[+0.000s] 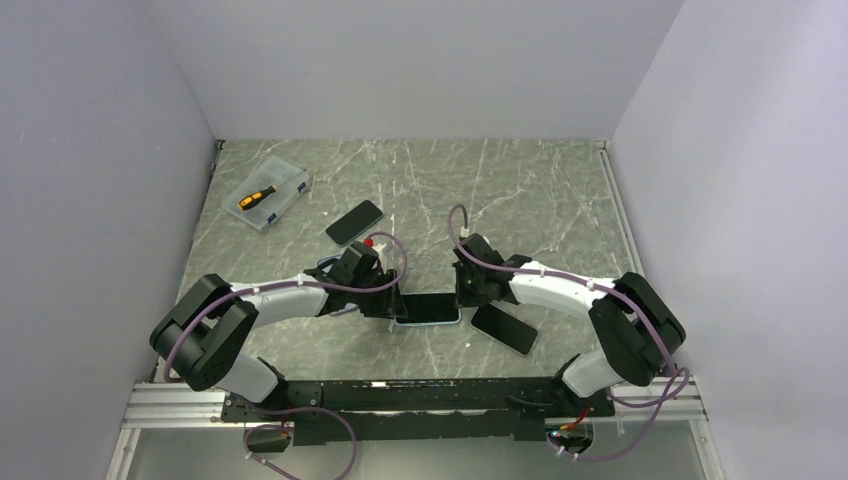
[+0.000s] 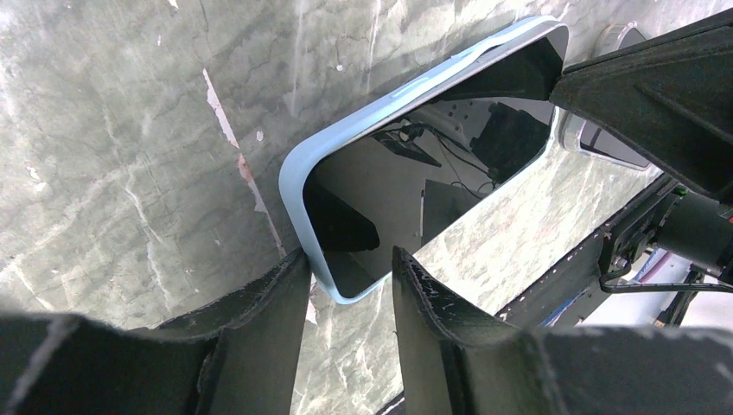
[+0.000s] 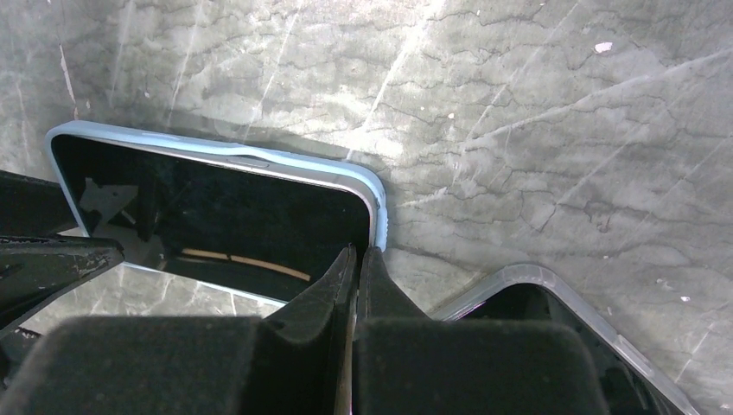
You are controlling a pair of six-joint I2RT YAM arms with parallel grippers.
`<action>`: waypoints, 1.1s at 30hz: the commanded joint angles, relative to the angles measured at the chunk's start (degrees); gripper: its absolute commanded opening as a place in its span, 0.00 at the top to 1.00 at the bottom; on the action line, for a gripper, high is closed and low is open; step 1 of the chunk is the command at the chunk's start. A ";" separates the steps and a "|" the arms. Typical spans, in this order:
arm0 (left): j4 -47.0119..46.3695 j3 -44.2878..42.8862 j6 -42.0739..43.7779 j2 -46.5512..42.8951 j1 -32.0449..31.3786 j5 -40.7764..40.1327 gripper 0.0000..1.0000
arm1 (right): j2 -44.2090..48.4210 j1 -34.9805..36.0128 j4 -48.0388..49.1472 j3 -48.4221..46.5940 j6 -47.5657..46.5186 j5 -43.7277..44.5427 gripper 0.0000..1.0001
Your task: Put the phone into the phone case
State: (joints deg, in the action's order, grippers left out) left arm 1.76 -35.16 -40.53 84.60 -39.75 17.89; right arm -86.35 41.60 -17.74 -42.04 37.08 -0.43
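**Two grippers meeting at one cased phone**

Nearest the bases, I am seeing a dark slab (image 1: 503,328) lying flat on the table (image 1: 540,200), just right of centre, with a clear rim showing around it in the right wrist view. Just beyond it the phone (image 1: 428,308) is lying flat, screen up, at the middle of the table, and the pale blue case (image 2: 292,177) is running round its edge. The left gripper (image 1: 393,305) is sitting at the phone's left end. Its fingers (image 2: 277,303) are standing apart, straddling one corner of the case, with one finger touching the blue rim. I cannot tell whether the other is touching. The right gripper (image 1: 462,298) is reaching in at the right end, its fingers (image 3: 333,277) pressed together, tips meeting the phone near its corner. Farther back a black phone (image 1: 354,222) is lying flat, and beyond it a clear box (image 1: 275,192) is holding an orange-handled screwdriver (image 1: 256,197).
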 commanded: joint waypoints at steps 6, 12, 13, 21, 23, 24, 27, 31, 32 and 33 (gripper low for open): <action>-6.53 0.00 -0.42 1.84 -1.21 3.38 0.56 | -11.21 8.21 9.52 3.41 5.14 -6.10 1.00; -5.10 -0.83 0.06 1.26 -1.21 2.65 0.53 | -7.93 8.41 0.47 -2.83 1.73 1.06 1.00; -4.77 -1.01 0.21 1.11 -1.21 2.39 0.52 | -7.50 8.41 -0.79 -3.83 1.24 2.72 1.00; -2.26 -1.43 1.26 0.00 -1.20 1.13 0.51 | -6.07 8.41 -7.67 -10.03 -1.93 10.00 1.00; -1.86 -1.32 1.46 -0.29 -1.19 0.76 0.51 | -6.16 8.33 -8.28 -11.30 -2.43 11.01 1.00; -1.85 -1.32 1.55 -0.38 -1.14 0.62 0.51 | -6.38 8.27 -8.54 -11.88 -2.64 11.39 1.00; -1.85 -1.27 1.76 -0.40 -1.18 0.40 0.50 | -6.98 7.72 -9.02 -13.25 -3.30 12.07 0.95; -0.13 -1.23 1.93 -0.55 -1.15 0.18 0.50 | -6.46 6.53 -8.90 -14.21 -3.89 11.79 0.81; 0.11 -1.27 1.95 -0.64 -1.13 -0.09 0.49 | -6.28 6.42 -8.89 -14.43 -3.94 11.77 0.80; 0.34 -1.36 2.10 -0.66 -1.11 -0.25 0.49 | -6.17 6.32 -8.94 -14.72 -4.02 11.76 0.80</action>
State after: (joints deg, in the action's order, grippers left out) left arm 2.00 -35.31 -39.83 84.31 -39.83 17.96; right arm -92.09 48.47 -30.68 -54.41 33.34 11.94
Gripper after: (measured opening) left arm 0.504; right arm 0.193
